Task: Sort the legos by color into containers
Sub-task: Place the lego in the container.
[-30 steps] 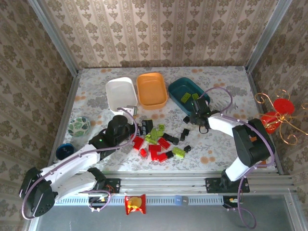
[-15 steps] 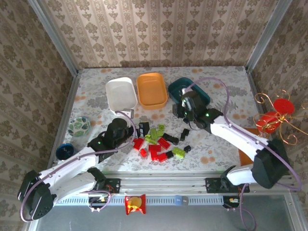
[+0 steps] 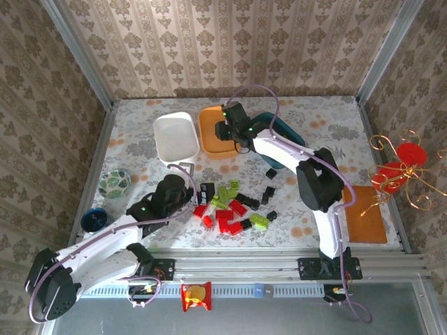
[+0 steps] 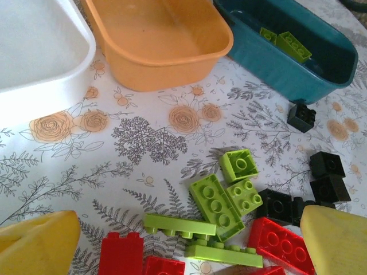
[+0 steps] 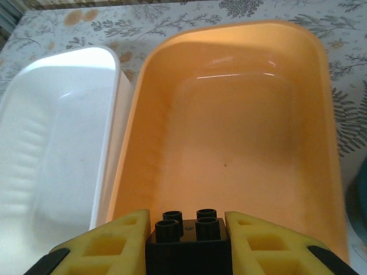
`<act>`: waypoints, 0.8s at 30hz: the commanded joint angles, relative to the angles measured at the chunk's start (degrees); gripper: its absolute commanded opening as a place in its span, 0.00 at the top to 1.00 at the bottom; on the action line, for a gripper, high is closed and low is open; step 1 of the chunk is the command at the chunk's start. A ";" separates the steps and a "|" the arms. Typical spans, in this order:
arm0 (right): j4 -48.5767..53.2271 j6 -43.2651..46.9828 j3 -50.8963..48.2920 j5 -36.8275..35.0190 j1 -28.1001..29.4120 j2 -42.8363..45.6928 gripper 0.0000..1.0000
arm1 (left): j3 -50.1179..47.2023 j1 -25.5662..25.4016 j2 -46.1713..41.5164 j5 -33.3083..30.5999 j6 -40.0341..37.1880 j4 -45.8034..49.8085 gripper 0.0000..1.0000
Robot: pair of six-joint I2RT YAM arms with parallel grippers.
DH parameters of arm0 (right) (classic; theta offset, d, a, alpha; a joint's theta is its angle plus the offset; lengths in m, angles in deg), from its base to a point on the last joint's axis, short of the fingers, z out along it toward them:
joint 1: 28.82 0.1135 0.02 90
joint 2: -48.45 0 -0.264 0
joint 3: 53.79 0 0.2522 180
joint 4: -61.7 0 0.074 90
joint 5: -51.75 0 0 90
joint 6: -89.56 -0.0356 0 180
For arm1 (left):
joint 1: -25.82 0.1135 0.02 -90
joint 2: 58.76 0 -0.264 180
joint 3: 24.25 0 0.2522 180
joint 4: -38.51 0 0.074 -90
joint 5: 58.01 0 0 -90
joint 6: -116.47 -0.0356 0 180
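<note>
Item 1: right hand [image 5: 187, 220]. Jaws nearly shut, clamped on one black brick [image 5: 186, 243], studs up, wedged between the two yellow fingers [image 5: 114, 243]. In the top view this hand [image 3: 225, 130] hangs over the orange tray [image 3: 209, 144], at its near end; the brick is above the tray's floor, not lying in it.

Item 2: left hand [image 4: 186, 229]. Jaws spread as wide as they go, nothing held. In the top view it [image 3: 181, 169] sits at the left edge of the loose pile [image 3: 227, 206]. From its wrist camera, red, lime and black pieces lie between and just ahead of the fingers [image 4: 40, 243].

Item 3: orange tray [image 5: 241, 132]. Middle of the row, holds no bricks.

Item 4: white tray [image 5: 51, 143]. Just left of the orange one, rims near each other; holds no bricks.

Item 5: teal tray [image 4: 287, 66]. Right of the orange one; two lime bricks [image 4: 287, 44] lie inside, by the near wall.

Item 6: loose pile, on the floral tabletop [image 3: 307, 223], nearer the arm bases than the trays. Red pieces [image 3: 223, 220] lie nearest the bases, lime ones [image 3: 223, 195] in the middle, black ones [image 3: 250, 202] towards the right.

Item 7: green patterned bowl [image 3: 114, 183] and dark blue mug [image 3: 93, 220], at the left edge, well apart from the pile.
</note>
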 commanded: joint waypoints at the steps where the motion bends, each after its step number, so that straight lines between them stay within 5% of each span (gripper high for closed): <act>1: 5.71 -1.61 5.00 -2.20 0.41 -3.82 0.72 | -0.08 0.03 -1.15 0.12 0.22 1.89 0.00; 9: 7.26 -2.17 8.13 -1.07 0.49 -4.06 0.33 | -0.08 0.31 -1.15 0.91 -0.61 2.07 0.00; 14: 4.86 -1.73 1.26 -0.80 0.92 4.51 0.28 | 0.30 0.39 -1.15 1.37 -1.03 2.38 0.00; 24: 5.33 -4.92 -29.71 -3.90 2.17 30.72 0.28 | 1.41 0.60 -0.87 1.18 -2.15 2.29 0.00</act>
